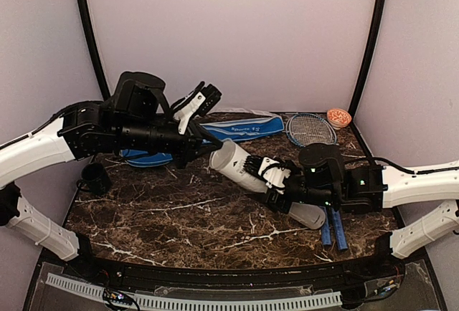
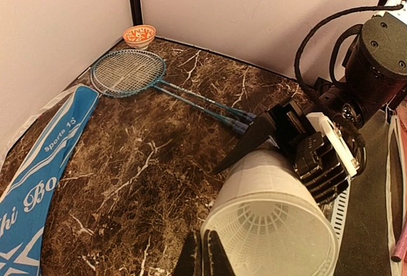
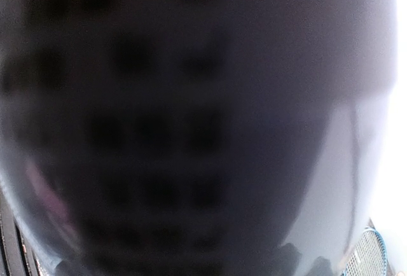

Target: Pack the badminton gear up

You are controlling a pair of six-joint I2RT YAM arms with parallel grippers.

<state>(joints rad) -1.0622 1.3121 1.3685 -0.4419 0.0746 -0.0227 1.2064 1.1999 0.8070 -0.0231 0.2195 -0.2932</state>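
Observation:
The long white tube (image 1: 240, 168) is held tilted above the middle of the table, its open end toward my left gripper. My right gripper (image 1: 271, 178) holds the tube's middle; it also shows in the left wrist view (image 2: 318, 155). A white shuttlecock (image 2: 280, 231) sits inside the tube (image 2: 261, 174). My left gripper (image 1: 209, 147) is shut and empty, its fingertips (image 2: 219, 257) just beside the tube's rim. Two blue-handled rackets (image 1: 312, 128) lie at the back right. The blue racket cover (image 1: 240, 128) lies at the back. The tube fills the blurred right wrist view (image 3: 191, 130).
A small orange-patterned bowl (image 1: 338, 116) stands in the back right corner, next to the racket heads (image 2: 127, 72). A small black cup (image 1: 95, 178) stands at the left edge. The racket handles (image 1: 333, 231) lie under my right arm. Walls close the back and sides.

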